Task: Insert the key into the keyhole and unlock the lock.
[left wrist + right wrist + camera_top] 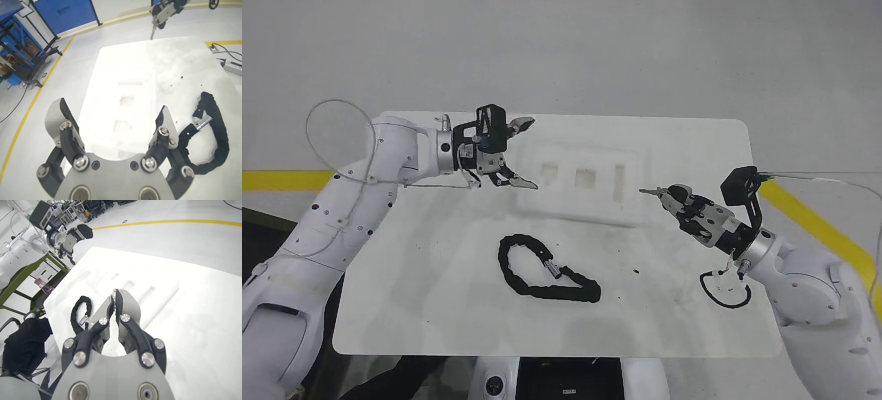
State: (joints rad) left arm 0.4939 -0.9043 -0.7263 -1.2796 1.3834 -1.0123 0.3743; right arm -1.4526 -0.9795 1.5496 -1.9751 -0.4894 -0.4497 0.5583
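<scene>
chain lock [542,272], black-sleeved, lies looped at lower centre of the top view on the table [422,290]. right gripper [670,192], right of centre, is clamped tight on the key [650,191], blade pointing left. left gripper [527,153], upper left, gapes wide with nothing in it, beside a white foam tray [567,200].

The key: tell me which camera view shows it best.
The left wrist view: the key shows its long blade clearly, sticking out of the shut jaws of the right gripper. The top view gives only a thin sliver; the right wrist view, just an edge pinched between the jaws.
</scene>
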